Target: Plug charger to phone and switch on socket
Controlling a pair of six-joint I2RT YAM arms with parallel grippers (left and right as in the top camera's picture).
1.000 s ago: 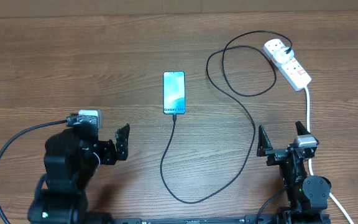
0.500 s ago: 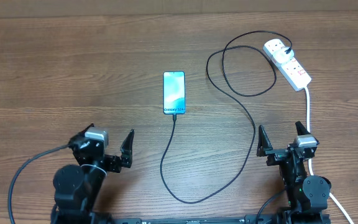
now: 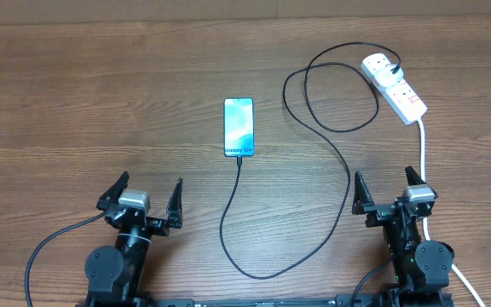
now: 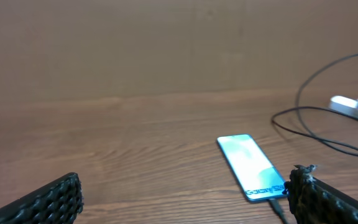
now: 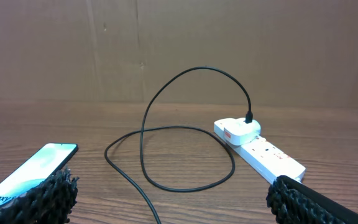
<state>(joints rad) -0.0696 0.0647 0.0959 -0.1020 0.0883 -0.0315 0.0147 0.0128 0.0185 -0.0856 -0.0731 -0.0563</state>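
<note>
The phone (image 3: 239, 127) lies mid-table with its blue "Galaxy S24" screen up; it also shows in the left wrist view (image 4: 252, 167) and the right wrist view (image 5: 28, 167). The black charger cable (image 3: 326, 183) has its tip in the phone's near edge and loops back to the white adapter (image 3: 382, 68) seated in the socket strip (image 3: 401, 91), which shows in the right wrist view (image 5: 263, 152) too. My left gripper (image 3: 141, 198) is open and empty at the front left. My right gripper (image 3: 389, 189) is open and empty at the front right.
The strip's thick white cord (image 3: 423, 145) runs down the right side past my right arm. A black arm cable (image 3: 54, 243) curves at the front left. A brown wall (image 5: 179, 50) stands behind the table.
My left arm has come down a little and turned, its gripper still open. The right arm, phone and cable have not moved.
</note>
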